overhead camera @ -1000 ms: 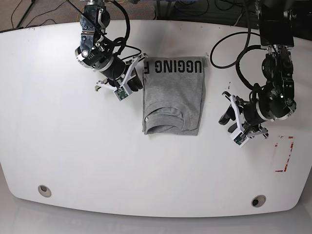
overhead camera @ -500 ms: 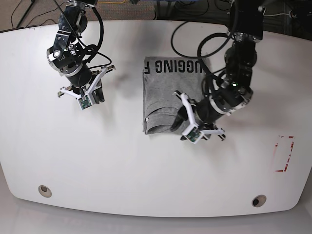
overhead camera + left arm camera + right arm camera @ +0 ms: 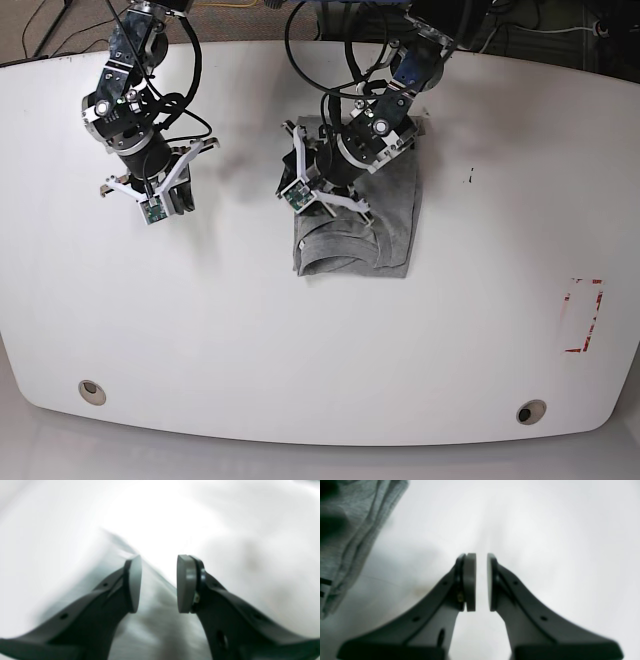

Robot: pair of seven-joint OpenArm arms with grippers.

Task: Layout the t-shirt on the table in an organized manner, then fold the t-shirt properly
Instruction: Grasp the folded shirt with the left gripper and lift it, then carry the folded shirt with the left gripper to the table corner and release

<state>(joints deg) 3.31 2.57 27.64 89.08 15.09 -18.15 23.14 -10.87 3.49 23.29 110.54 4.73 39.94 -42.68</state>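
Fabric first: the heather-grey cotton t-shirt (image 3: 385, 225), folded into a tall narrow rectangle, lies near the middle of the large glossy white table (image 3: 200, 330), a little toward its far edge. Its long axis runs from the far edge toward the near edge in the base view. The ribbed crew neck sits at the near end, where a curved seam shows close to the bottom fold. The far end is mostly hidden under the left arm, so the lettering cannot be read there. The cloth looks flat, with straight side edges and a few soft creases.

The left gripper (image 3: 312, 195) hangs over the shirt's left edge as the base view shows it, about halfway along its length. In its wrist view the left gripper (image 3: 157, 583) has its two grey pads clearly apart, with blurred grey cloth beneath and nothing between them. The pads do not touch the cloth.

The right gripper (image 3: 160, 200) is over bare table, well apart from the shirt. In its wrist view the right gripper (image 3: 481, 582) shows its pads nearly together, a thin slit between them and nothing held. Layered folded edges of the t-shirt (image 3: 347, 530) fill that view's upper left corner, with a trace of black print at the left edge.

A red-marked rectangle (image 3: 583, 315) lies near the table's right edge, and two round grommet holes (image 3: 91, 391) sit along the near edge.
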